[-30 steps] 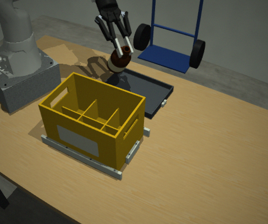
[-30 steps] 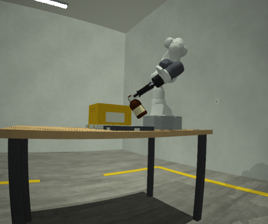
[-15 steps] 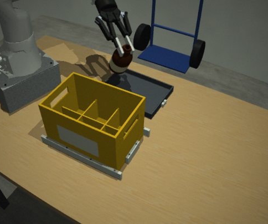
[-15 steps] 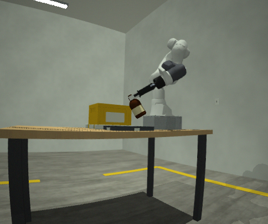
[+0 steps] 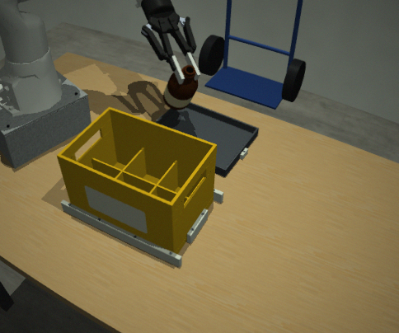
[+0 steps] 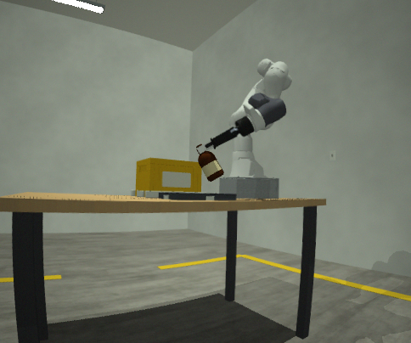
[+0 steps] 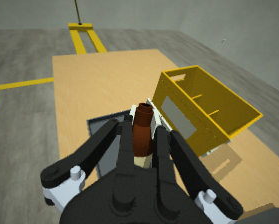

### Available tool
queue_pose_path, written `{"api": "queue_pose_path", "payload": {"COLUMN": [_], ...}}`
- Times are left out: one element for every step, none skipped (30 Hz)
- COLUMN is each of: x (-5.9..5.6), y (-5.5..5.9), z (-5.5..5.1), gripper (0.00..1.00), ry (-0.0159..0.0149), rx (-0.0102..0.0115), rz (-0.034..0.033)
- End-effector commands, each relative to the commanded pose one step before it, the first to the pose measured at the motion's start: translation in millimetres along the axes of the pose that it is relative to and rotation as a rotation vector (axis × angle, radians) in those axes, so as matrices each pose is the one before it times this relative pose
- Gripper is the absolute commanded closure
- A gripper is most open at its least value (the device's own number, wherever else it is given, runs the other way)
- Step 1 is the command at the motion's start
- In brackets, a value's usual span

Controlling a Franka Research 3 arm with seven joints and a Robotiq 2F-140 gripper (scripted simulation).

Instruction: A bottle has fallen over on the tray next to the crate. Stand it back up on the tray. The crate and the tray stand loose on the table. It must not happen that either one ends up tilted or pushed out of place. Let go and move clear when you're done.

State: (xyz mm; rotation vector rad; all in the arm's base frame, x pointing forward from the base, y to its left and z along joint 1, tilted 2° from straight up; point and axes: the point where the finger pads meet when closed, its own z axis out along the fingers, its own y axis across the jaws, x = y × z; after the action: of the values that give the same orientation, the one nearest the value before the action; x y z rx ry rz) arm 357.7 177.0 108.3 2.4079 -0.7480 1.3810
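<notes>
Top view: gripper (image 5: pixel 187 66) clenched on the neck of a brown bottle (image 5: pixel 180 90), tilted, lifted over the far-left corner of the dark tray (image 5: pixel 247 133); yellow crate (image 5: pixel 114 198) just beside the tray on the wooden surface (image 5: pixel 307 214).

Exterior view: bottle (image 6: pixel 211 165) hanging in the air above the tray (image 6: pixel 198 195), clear of it, base slanted toward the arm's pedestal (image 6: pixel 270 187).

Wrist view: fingers pinching the bottle (image 7: pixel 142 131) neck, tray (image 7: pixel 101 131) underneath, crate (image 7: pixel 225 120) to the right.

The hand (image 7: pixel 142 134) clamps the brown bottle (image 7: pixel 142 129) by its neck, yellow crate (image 7: pixel 210 107) to the right
</notes>
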Motion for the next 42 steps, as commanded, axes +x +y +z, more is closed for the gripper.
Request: {"api": "queue_pose_path", "payload": {"x": [2.18, 0.00, 0.00, 0.00, 0.00, 0.00, 0.00, 0.00, 0.00, 0.00, 0.00, 0.00, 0.00, 0.00, 0.00, 0.00, 0.00, 0.00, 0.00, 0.00, 0.00, 0.00, 0.00, 0.00, 0.00, 0.00, 0.00, 0.00, 0.00, -0.01, -0.02, -0.04, -0.05, -0.07, -0.08, -0.10, -0.11, -0.13, -0.14, -0.14, 0.00, 0.00], "y": [-0.11, 0.00, 0.00, 0.00, 0.00, 0.00, 0.00, 0.00, 0.00, 0.00, 0.00, 0.00, 0.00, 0.00, 0.00, 0.00, 0.00, 0.00, 0.00, 0.00, 0.00, 0.00, 0.00, 0.00, 0.00, 0.00, 0.00, 0.00, 0.01, 0.03, 0.05, 0.08, 0.11, 0.14, 0.18, 0.21, 0.24, 0.26, 0.28, 0.29, 0.00, 0.00], "z": [0.38, 0.00, 0.00, 0.00, 0.00, 0.00, 0.00, 0.00, 0.00, 0.00, 0.00, 0.00, 0.00, 0.00, 0.00, 0.00, 0.00, 0.00, 0.00, 0.00, 0.00, 0.00, 0.00, 0.00, 0.00, 0.00, 0.00, 0.00, 0.01, 0.01, 0.02, 0.04, 0.05, 0.07, 0.09, 0.10, 0.11, 0.12, 0.13, 0.13, 0.00, 0.00], "gripper": [1.00, 1.00, 1.00, 1.00, 1.00, 1.00, 1.00, 1.00, 1.00, 1.00, 1.00, 1.00, 1.00, 1.00, 1.00, 1.00, 1.00, 1.00, 1.00, 1.00, 1.00, 1.00, 1.00, 1.00, 1.00, 1.00, 1.00, 1.00, 1.00, 1.00, 1.00, 1.00, 1.00, 1.00, 1.00, 1.00, 1.00, 1.00, 1.00, 1.00, 1.00, 1.00], "ry": [0.00446, 0.00000, 0.00000, 0.00000, 0.00000, 0.00000, 0.00000, 0.00000, 0.00000, 0.00000, 0.00000, 0.00000, 0.00000, 0.00000, 0.00000, 0.00000, 0.00000, 0.00000, 0.00000, 0.00000, 0.00000, 0.00000, 0.00000, 0.00000, 0.00000, 0.00000, 0.00000, 0.00002, 0.00012, 0.00030, 0.00056, 0.00088, 0.00125, 0.00166, 0.00210, 0.00257, 0.00305, 0.00353, 0.00402, 0.00449, 0.00000, 0.00000], "rx": [-0.00338, 0.00000, 0.00000, 0.00000, 0.00000, 0.00000, 0.00000, 0.00000, 0.00000, 0.00000, 0.00000, 0.00000, 0.00000, 0.00000, 0.00000, 0.00000, 0.00000, 0.00000, 0.00000, 0.00000, 0.00000, 0.00000, 0.00000, 0.00000, 0.00000, 0.00000, 0.00000, -0.00001, -0.00004, -0.00011, -0.00020, -0.00030, -0.00043, -0.00055, -0.00068, -0.00080, -0.00090, -0.00099, -0.00105, -0.00108, 0.00000, 0.00000], "rz": [0.01380, 0.00000, 0.00000, 0.00000, 0.00000, 0.00000, 0.00000, 0.00000, 0.00000, 0.00000, 0.00000, 0.00000, 0.00000, 0.00000, 0.00000, 0.00000, 0.00000, 0.00000, 0.00000, 0.00000, 0.00000, 0.00000, 0.00000, 0.00000, 0.00000, 0.00000, 0.00000, 0.00000, -0.00002, -0.00004, -0.00008, -0.00012, -0.00017, -0.00022, -0.00027, -0.00032, -0.00037, -0.00041, -0.00044, -0.00045, 0.00000, 0.00000]}}
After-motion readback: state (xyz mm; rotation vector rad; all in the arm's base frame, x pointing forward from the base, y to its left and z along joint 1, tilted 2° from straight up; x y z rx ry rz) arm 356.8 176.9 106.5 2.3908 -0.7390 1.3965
